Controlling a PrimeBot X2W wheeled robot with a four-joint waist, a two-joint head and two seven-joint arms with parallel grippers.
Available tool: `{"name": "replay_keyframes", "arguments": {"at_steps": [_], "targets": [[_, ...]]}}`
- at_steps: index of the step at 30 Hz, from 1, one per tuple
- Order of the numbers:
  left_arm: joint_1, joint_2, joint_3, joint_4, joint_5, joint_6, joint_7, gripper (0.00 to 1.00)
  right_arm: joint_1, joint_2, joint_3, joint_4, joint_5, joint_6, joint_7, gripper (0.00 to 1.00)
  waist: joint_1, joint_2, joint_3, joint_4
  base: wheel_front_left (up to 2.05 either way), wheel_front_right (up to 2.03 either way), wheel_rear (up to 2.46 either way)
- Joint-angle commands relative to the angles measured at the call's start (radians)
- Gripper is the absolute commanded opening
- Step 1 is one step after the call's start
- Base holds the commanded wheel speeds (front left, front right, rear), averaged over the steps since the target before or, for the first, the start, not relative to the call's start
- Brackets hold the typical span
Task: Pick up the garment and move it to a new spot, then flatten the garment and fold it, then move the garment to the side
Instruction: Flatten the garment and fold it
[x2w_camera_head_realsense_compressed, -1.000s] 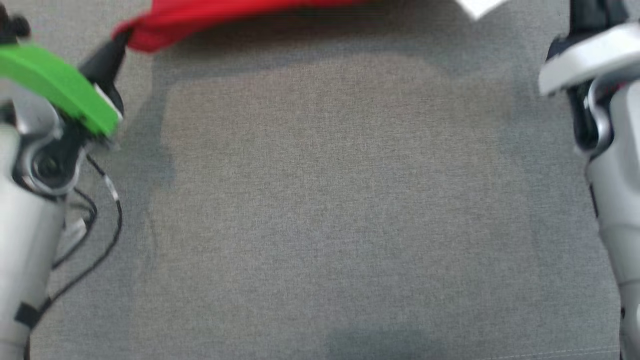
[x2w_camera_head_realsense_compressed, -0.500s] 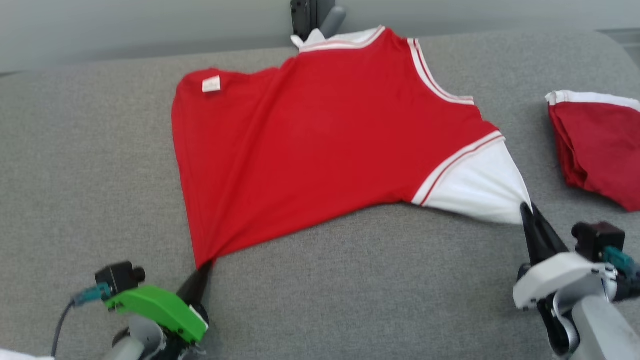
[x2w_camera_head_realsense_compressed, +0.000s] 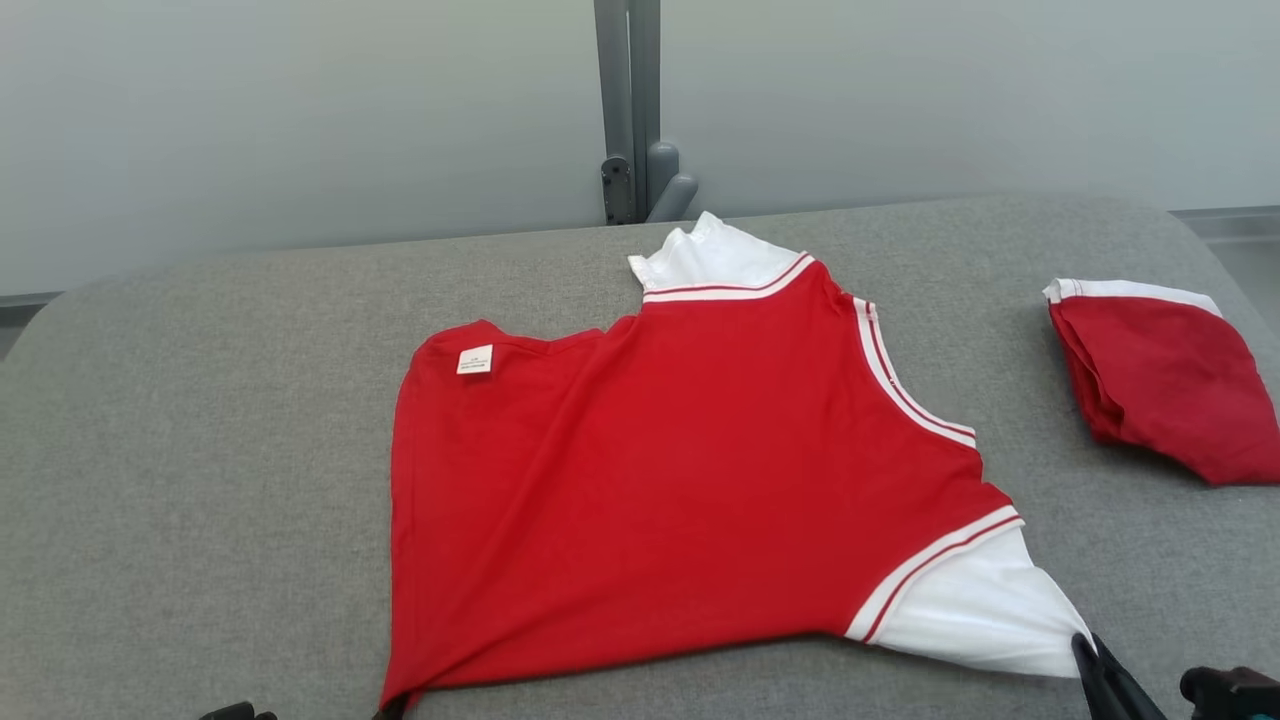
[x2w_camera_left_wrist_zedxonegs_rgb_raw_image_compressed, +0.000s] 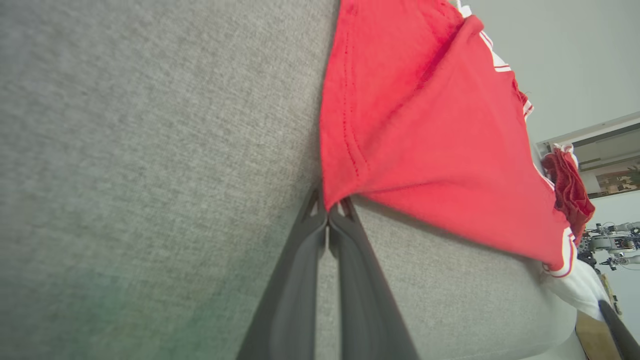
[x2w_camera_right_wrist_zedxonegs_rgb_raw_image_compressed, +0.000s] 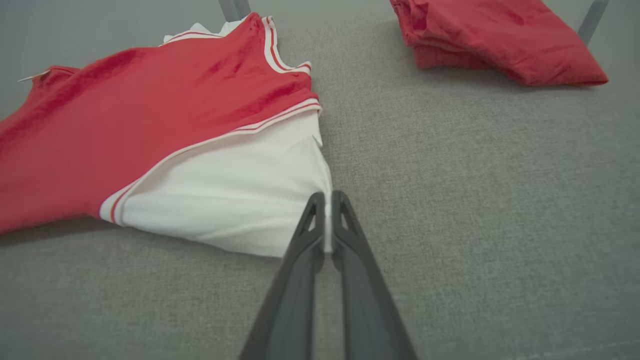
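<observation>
Garment on gray surface; L fingers pinch hem, R fingers sleeve.

Small white label on the red garment, print illegibly small; no legible text.

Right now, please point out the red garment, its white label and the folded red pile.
red garment (x2w_camera_head_realsense_compressed: 650, 480), head view, middle of red body
white label (x2w_camera_head_realsense_compressed: 475, 360), head view, its centre
folded red pile (x2w_camera_head_realsense_compressed: 1160, 390), head view, its top face
</observation>
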Motion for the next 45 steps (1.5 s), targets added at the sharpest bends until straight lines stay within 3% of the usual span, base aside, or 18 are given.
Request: {"name": "replay_keyframes", "arguments": {"at_steps": [1,9,18,20,28,45], "targets": [[0.017,0.012,0.015,-0.014,-0.005,0.002,-0.012,0.00,0.018,-0.015,-0.005,-0.017,0.010,-0.002,-0.004,0.00,0.0001,0.0090,0.004,0.013,0.00,0.00,0.00],[-0.047,0.015,0.053,-0.166,0.034,0.002,-0.027,0.00,-0.075,0.004,-0.027,-0.126,0.027,-0.002,-0.004,0.00,0.0001,0.0090,0.078,0.029,0.00,0.00,0.00],[-0.210,0.007,0.064,-0.254,0.064,0.002,-0.026,0.00,-0.337,-0.009,-0.044,-0.060,-0.036,-0.002,-0.004,0.00,0.0001,0.0090,0.192,0.067,0.00,0.00,0.00],[-0.304,0.000,0.034,-0.230,0.046,0.002,-0.027,0.00,-0.493,-0.009,-0.033,0.036,-0.081,-0.002,-0.004,0.00,0.0001,0.0090,0.247,0.083,0.00,0.00,0.00],[-0.419,-0.019,0.005,-0.153,0.031,0.002,-0.027,0.00,-0.677,-0.008,-0.058,0.159,-0.143,-0.002,-0.004,0.00,0.0001,0.0090,0.342,0.100,0.00,0.00,0.00],[-0.540,-0.077,0.122,-0.074,0.200,0.002,-0.027,0.00,-0.835,0.015,-0.073,0.227,-0.218,-0.002,-0.004,0.00,0.0001,0.0090,0.433,0.123,0.00,0.00,0.00]]}}
